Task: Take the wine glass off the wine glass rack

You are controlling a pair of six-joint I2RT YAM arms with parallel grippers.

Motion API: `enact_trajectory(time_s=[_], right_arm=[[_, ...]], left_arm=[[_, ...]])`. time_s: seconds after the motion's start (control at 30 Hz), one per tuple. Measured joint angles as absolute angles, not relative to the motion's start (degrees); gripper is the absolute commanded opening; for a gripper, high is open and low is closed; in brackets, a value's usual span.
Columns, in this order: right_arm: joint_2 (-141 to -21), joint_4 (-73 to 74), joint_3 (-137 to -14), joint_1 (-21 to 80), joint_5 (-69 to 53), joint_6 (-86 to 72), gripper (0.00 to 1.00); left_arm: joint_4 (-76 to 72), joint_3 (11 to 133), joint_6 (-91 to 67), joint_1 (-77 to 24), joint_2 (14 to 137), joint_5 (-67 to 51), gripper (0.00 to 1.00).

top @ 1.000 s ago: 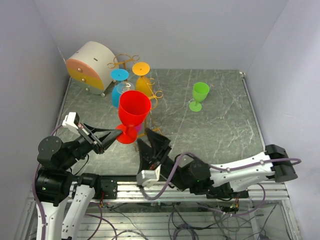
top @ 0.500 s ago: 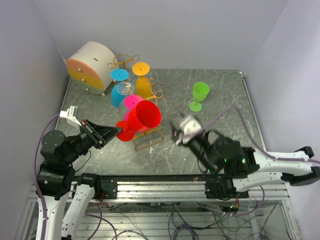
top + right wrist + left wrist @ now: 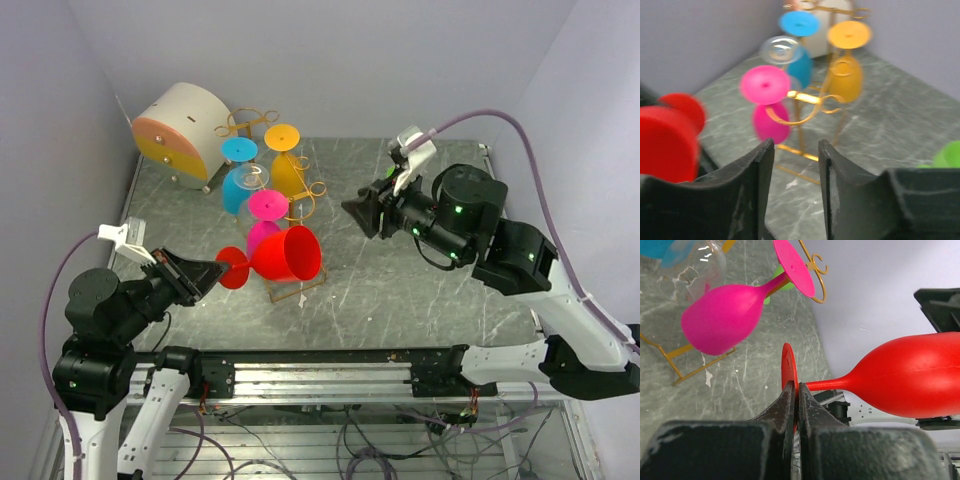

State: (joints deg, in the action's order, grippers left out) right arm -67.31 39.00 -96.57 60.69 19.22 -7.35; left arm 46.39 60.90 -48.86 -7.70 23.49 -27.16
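My left gripper (image 3: 214, 273) is shut on the round foot of a red wine glass (image 3: 288, 254). It holds the glass on its side, bowl to the right, off the rack and above the rack's front base bar. In the left wrist view the fingers (image 3: 797, 395) pinch the foot's edge (image 3: 788, 367). The gold wire wine glass rack (image 3: 312, 190) stands at the back left. It still carries a pink glass (image 3: 266, 215), a blue glass (image 3: 240, 165), an orange glass (image 3: 284, 155) and a clear glass (image 3: 250, 177), all hanging upside down. My right gripper (image 3: 355, 212) is open and empty, raised right of the rack and pointing at it (image 3: 812, 100).
A round white-and-orange drum-shaped box (image 3: 180, 125) stands in the back left corner beside the rack. A green glass (image 3: 947, 155) stands on the marble table (image 3: 440, 290) at the right, mostly hidden behind my right arm in the top view. Walls close the table on three sides.
The left gripper has tipped the red glass from upright onto its side and lowered it. The right arm has swung from the front edge up to the back right, now facing the rack.
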Motion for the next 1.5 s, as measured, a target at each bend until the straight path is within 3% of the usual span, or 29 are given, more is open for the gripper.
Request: enact_trajectory(time_s=[0.07, 0.27, 0.57, 0.6, 0.73, 0.77, 0.8, 0.9, 0.97, 1.13, 1.4, 1.5], right_arm=[[-66.24, 39.35, -96.77, 60.64, 11.70, -9.15, 0.60], [-66.46, 40.27, -98.98, 60.69, -3.99, -11.97, 0.60], [-71.48, 40.71, -98.72, 60.69, -11.62, -12.84, 0.58], [-71.64, 40.71, -98.52, 60.69, -11.97, -12.91, 0.53], [-72.10, 40.53, -98.45, 60.71, -12.69, -13.02, 0.08], [-72.18, 40.49, -98.48, 60.69, -12.75, -13.19, 0.00], [-72.31, 40.47, -98.48, 60.69, -12.78, -13.10, 0.00], [-72.60, 40.40, -98.65, 60.69, -11.68, -13.98, 0.00], [-72.60, 40.23, -98.67, 60.71, -10.52, -14.31, 0.00], [-72.16, 40.01, -99.68, 60.69, -4.58, -14.33, 0.00], [-68.47, 38.54, -104.79, 60.69, 13.04, -13.08, 0.00], [-64.69, 35.20, -105.10, 60.69, 25.39, -10.41, 0.00]], left_arm=[[47.20, 62.02, -47.68, -7.70, 23.64, -26.72, 0.07], [47.99, 63.00, -46.24, -7.70, 24.25, -26.50, 0.07], [48.34, 65.06, -45.82, -7.70, 26.06, -26.50, 0.07], [48.31, 65.23, -45.82, -7.70, 26.11, -26.50, 0.07], [48.31, 65.84, -45.84, -7.70, 26.13, -26.50, 0.07], [48.31, 66.00, -45.84, -7.70, 26.17, -26.46, 0.07], [48.31, 66.06, -45.80, -7.70, 26.22, -26.26, 0.08], [48.27, 66.06, -45.65, -7.70, 26.52, -25.87, 0.13], [48.21, 66.06, -45.67, -7.70, 26.74, -25.89, 0.26], [48.03, 66.06, -45.93, -7.70, 26.98, -25.61, 0.48], [46.74, 66.15, -46.50, -7.70, 28.58, -24.60, 0.50], [46.59, 66.15, -46.24, -7.70, 29.34, -23.68, 0.50]])
